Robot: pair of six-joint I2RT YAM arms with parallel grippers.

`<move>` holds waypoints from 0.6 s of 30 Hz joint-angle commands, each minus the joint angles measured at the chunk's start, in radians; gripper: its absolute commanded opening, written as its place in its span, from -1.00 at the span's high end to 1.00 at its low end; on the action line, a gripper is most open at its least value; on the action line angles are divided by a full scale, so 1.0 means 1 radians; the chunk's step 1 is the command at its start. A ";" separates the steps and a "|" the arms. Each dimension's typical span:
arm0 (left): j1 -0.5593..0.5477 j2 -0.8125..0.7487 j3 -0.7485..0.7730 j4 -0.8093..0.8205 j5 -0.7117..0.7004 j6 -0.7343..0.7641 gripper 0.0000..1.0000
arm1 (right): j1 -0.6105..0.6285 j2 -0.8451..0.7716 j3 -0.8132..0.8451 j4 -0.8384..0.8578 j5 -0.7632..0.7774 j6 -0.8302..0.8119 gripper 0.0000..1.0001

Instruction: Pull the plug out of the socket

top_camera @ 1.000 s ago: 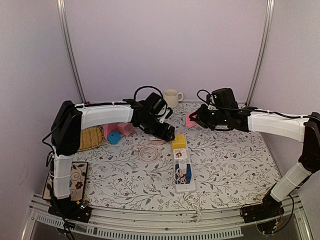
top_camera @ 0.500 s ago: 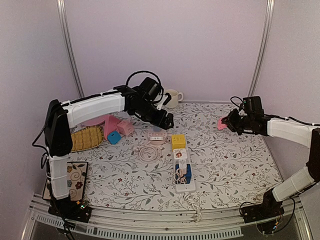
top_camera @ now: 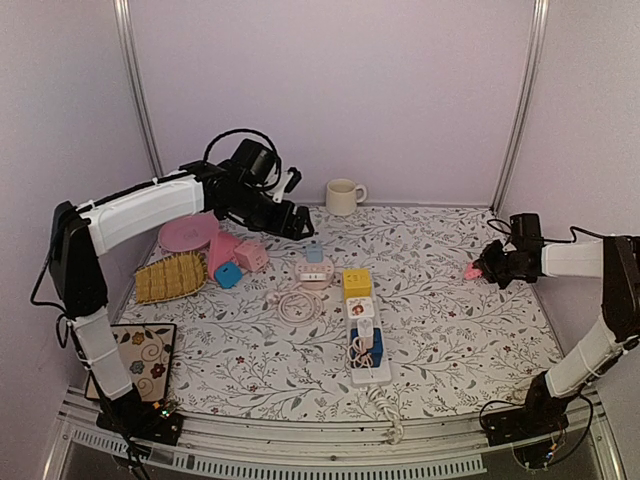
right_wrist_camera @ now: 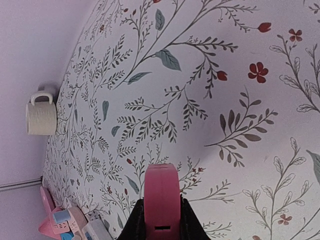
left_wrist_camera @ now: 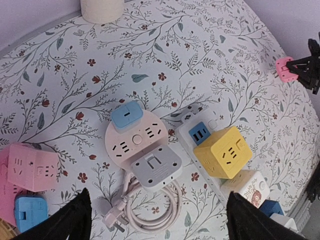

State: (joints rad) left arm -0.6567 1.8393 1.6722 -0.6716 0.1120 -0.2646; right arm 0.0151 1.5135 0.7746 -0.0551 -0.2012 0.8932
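While my right tool (top_camera: 488, 267) gripped the pink plug (right_wrist_camera: 161, 192), seemingly pulled free, my left tool (top_camera: 298, 222) hung wide; setting the plug down looked next.

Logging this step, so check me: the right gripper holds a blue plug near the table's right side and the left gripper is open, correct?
Wrong colour: the plug is pink, not blue; the right wrist view shows it clamped in the right gripper. The left gripper is open.

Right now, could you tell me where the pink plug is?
In the top view the pink plug is at the far right, clamped in the right tool, far from the power strip.
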 commanded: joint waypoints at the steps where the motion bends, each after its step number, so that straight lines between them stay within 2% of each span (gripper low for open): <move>1: 0.013 -0.036 -0.042 0.023 0.026 -0.010 -0.88 | -0.038 0.048 -0.013 0.041 -0.034 -0.030 0.76; 6: 0.026 -0.040 -0.048 0.023 0.025 0.000 -0.88 | -0.081 0.081 -0.032 0.036 -0.058 -0.036 0.66; 13: 0.037 -0.036 -0.044 0.023 0.032 0.009 -0.88 | -0.130 0.039 -0.080 0.000 -0.053 -0.045 0.03; 18: 0.039 -0.022 -0.030 0.023 0.041 0.011 -0.88 | -0.141 0.000 -0.083 -0.068 -0.013 -0.067 -0.22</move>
State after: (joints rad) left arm -0.6250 1.8317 1.6314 -0.6666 0.1318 -0.2623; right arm -0.1192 1.5681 0.6991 -0.0731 -0.2428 0.8505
